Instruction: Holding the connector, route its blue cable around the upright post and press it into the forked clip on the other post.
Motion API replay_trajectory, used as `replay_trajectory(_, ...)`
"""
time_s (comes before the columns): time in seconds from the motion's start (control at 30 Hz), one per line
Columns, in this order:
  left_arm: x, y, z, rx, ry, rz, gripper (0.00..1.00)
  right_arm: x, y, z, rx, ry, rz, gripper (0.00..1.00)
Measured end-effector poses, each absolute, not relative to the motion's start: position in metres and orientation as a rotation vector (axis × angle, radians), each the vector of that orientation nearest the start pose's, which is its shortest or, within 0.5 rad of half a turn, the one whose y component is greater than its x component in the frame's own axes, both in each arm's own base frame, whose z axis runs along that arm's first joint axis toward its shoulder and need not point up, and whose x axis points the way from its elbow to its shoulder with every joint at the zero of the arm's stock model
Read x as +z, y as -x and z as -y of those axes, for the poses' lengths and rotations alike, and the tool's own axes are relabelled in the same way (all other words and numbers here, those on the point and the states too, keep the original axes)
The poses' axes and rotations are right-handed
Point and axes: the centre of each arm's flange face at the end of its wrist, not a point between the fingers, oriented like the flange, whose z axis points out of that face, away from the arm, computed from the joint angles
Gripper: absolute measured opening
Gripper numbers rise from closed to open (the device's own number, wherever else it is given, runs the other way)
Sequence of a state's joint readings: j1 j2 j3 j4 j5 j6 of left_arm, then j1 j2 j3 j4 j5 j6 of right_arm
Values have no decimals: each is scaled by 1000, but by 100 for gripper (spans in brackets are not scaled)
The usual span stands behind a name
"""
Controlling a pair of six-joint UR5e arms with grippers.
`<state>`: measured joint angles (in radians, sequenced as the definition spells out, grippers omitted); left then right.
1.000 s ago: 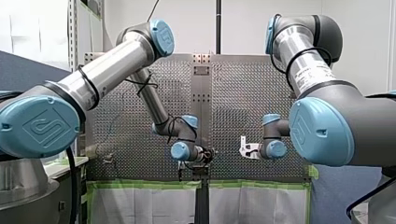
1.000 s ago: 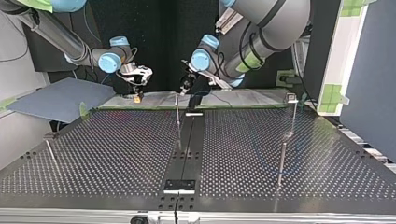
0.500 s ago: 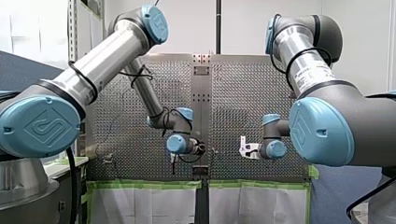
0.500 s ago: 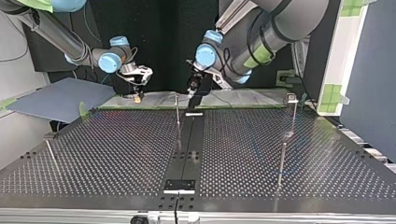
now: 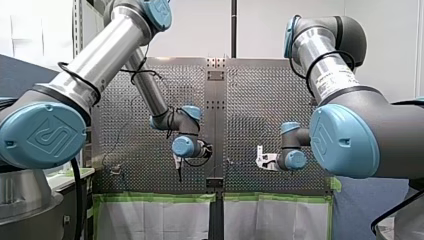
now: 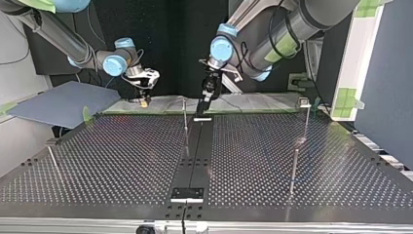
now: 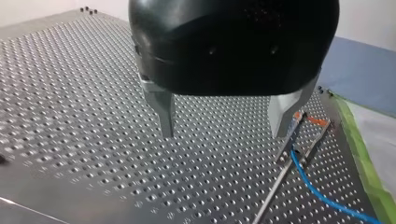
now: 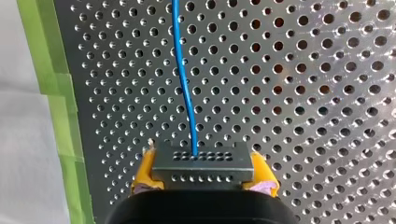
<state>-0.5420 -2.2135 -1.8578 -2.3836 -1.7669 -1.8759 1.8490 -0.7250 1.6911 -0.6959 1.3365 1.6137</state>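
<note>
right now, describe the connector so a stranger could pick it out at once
In the right wrist view, start at the perforated table, then my right hand. The connector is the grey holed block between its yellow pads, the only thing the blue cable runs from.

My front camera sits behind and above my shoulders and looks out over the bench [image 5: 260, 100]. The top camera faces back at me from across the bench, set low, so the sides are crossed. Each wrist camera looks along its own jaws, close to the perforated plate. The right one sits hard against the connector [image 8: 201, 163]. Both wrist views share the blue cable [image 8: 183, 84] and the green tape [image 8: 58, 93].
</note>
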Motion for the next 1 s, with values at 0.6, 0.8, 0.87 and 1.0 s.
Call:
replay_trajectory(0.6, 109, -385, 371, -509, -84, -1734, 100, -1, -320, 538, 1450, -1801, 1168, 0)
replay_trajectory(0.8, 119, -369, 360, -510, -82, -1734, 100, -1, -320, 538, 1452, -1800, 1166, 0)
replay_trajectory(0.87, 123, -362, 356, -510, -81, -1732, 100, -1, -320, 539, 1452, -1799, 1165, 0)
replay_trajectory(1.0, 130, -353, 350, -513, -74, -1718, 100, 0, -321, 540, 1453, -1798, 1165, 0)
